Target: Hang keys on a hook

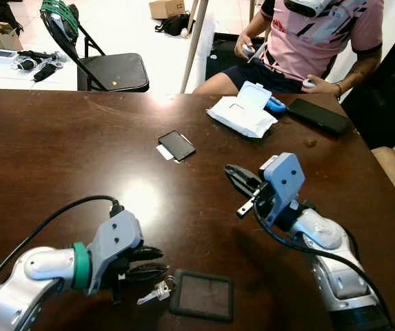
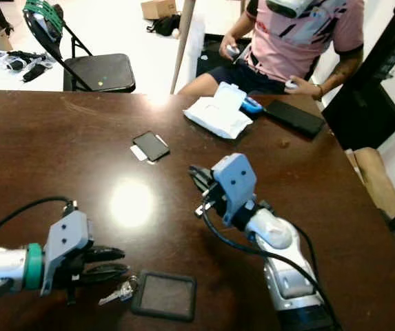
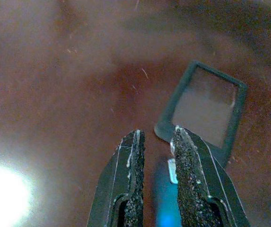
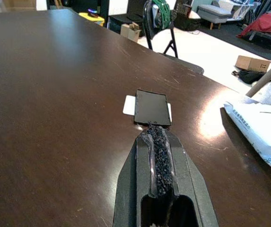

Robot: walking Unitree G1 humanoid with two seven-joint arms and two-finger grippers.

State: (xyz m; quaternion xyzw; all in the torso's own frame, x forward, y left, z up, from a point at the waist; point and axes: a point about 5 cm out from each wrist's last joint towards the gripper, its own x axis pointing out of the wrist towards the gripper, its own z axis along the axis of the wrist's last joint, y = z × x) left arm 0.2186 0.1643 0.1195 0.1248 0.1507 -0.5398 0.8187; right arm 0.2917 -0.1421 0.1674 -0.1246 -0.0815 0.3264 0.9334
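Note:
A small bunch of silver keys [image 1: 154, 293] lies on the dark wooden table [image 1: 59, 152] near its front edge. It is joined to a dark rectangular tag [image 1: 202, 295] with a clear window. My left gripper [image 1: 161, 262] hovers low just behind the keys, its fingers a narrow gap apart and holding nothing. In the left wrist view a sliver of key metal [image 3: 172, 171] shows beside one finger [image 3: 192, 165], with the tag [image 3: 206, 109] just past the tips. My right gripper [image 1: 230, 170] is raised over the table's middle right, shut and empty, and points toward a black card [image 4: 150, 107].
A black card on a white one [image 1: 176, 145] lies mid-table. A white packet [image 1: 242, 114] and a black phone [image 1: 319, 116] sit at the far edge, where a person in a pink shirt [image 1: 321, 34] is seated. A folding chair [image 1: 107, 69] stands behind the table.

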